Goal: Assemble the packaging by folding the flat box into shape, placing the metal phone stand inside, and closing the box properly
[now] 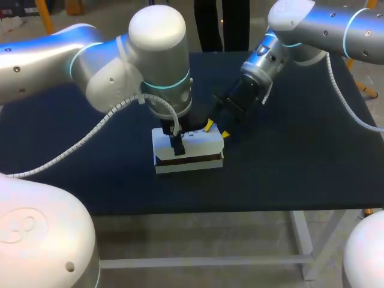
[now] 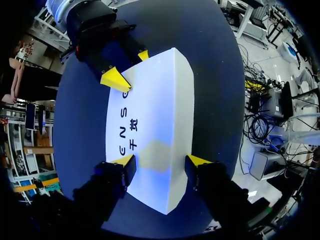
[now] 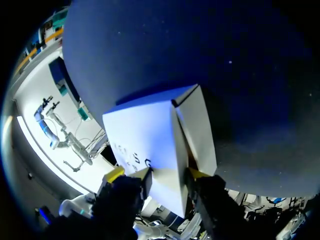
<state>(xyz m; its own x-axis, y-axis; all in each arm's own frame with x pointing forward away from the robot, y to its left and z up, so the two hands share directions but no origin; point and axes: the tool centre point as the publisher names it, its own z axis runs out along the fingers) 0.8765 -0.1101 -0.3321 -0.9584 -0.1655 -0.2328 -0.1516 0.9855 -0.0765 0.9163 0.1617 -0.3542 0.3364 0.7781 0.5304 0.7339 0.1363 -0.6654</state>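
Legend. The folded white box (image 1: 198,144) is lying at the middle of the dark table (image 1: 288,156), its long side running left to right.

Our left gripper (image 1: 177,143) is standing over the box's left part. Its fingers are spread wide, with one yellow tip over each long edge of the top face (image 2: 162,160), and it is grasping nothing.

Our right gripper (image 1: 217,129) is meeting the box's far right end with its fingers narrowly apart (image 3: 169,174). One tip is lying on the top face and the other against the end flap (image 3: 197,130), which is standing slightly ajar. We are seeing no firm pinch there.
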